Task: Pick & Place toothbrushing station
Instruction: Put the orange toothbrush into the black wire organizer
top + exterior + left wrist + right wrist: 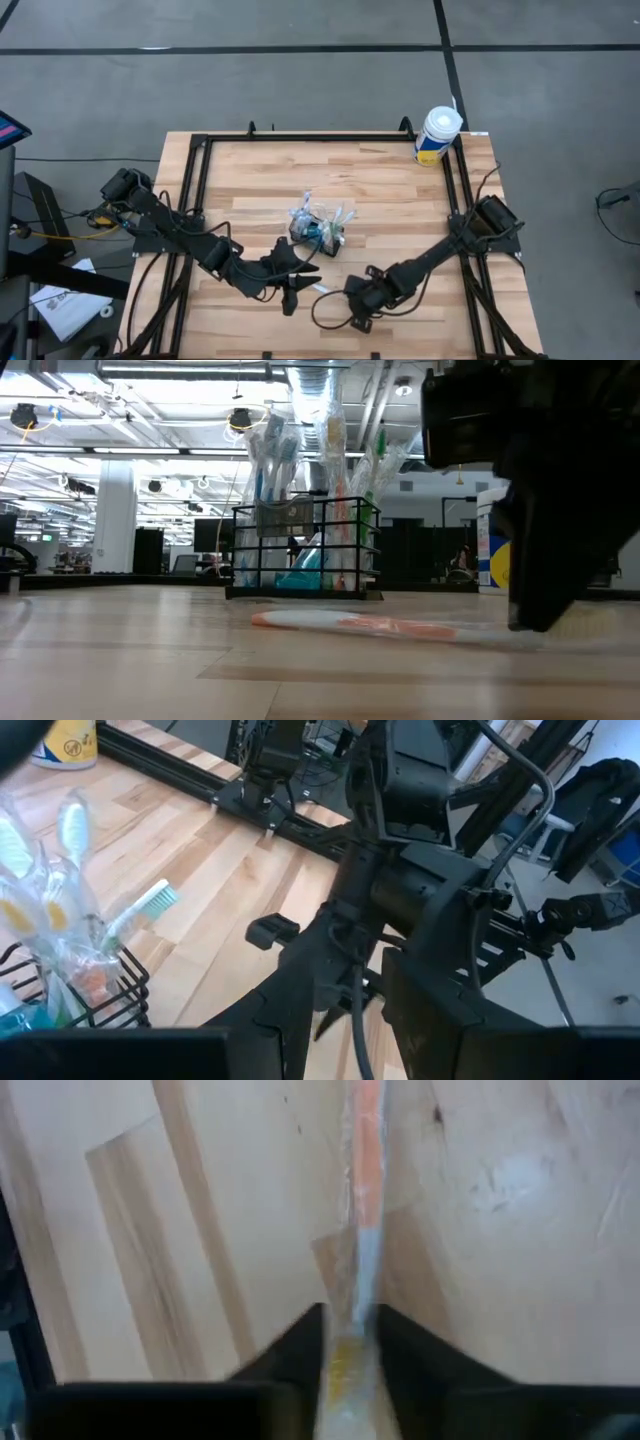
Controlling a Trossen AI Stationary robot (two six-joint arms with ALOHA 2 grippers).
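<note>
The small black wire-mesh caddy (318, 232) stands in the middle of the pale wooden table (380, 180), full of wrapped toothbrushes standing up. The right gripper (349, 1342) is low at the table's front edge, its two dark fingers closing around a long, thin orange-and-white toothbrush in clear crinkly wrap (385, 624) lying flat. The left gripper (292, 290) hovers nearby; it is partly open.

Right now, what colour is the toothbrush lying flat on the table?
Orange handle on the toothbrush, in a clear wrapper; clearest in the low view.
</note>
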